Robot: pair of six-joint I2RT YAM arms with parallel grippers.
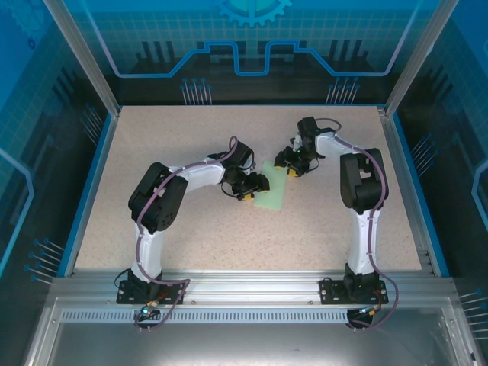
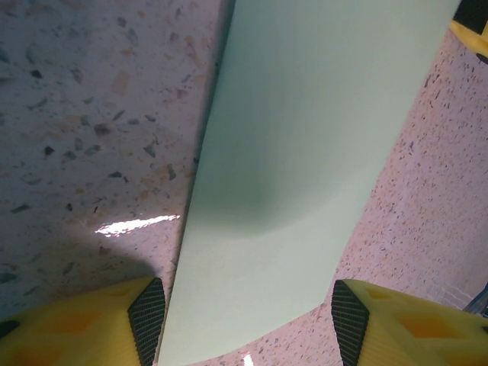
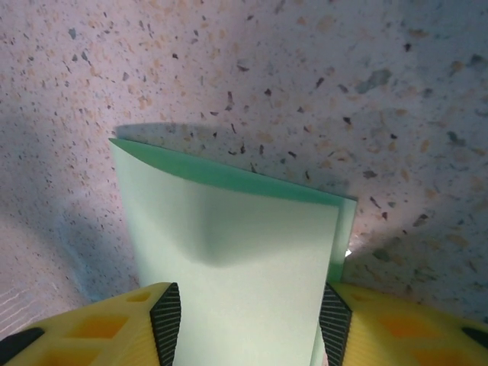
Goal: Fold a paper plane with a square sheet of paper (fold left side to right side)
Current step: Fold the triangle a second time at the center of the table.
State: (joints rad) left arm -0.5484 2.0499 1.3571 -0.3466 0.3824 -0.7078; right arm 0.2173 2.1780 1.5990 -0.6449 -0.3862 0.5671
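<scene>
Two layers show in the folded square sheet of paper (image 1: 276, 191), thin, matte, pale mint-green, a narrow rectangle lying on the speckled tabletop (image 1: 191, 236). The left gripper (image 2: 248, 324) straddles it, jaws apart. One of the right gripper's (image 3: 250, 320) ribbed black pads (image 3: 166, 324) is over the sheet, the other by its right long edge; I cannot tell whether it is gripping.

Likely lab: aluminium-framed enclosure (image 1: 252, 286)

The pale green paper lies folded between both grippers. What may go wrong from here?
1. In the right wrist view the lower layer of the thin pale mint-green paper sheet peeks out along the far edge and one side; creasing now would likely fix a skewed fold.
2. The right gripper and left gripper stand open at the sheet; closing sideways might buckle it.
3. The upper layer looks slightly lifted, so it may spring open.
</scene>
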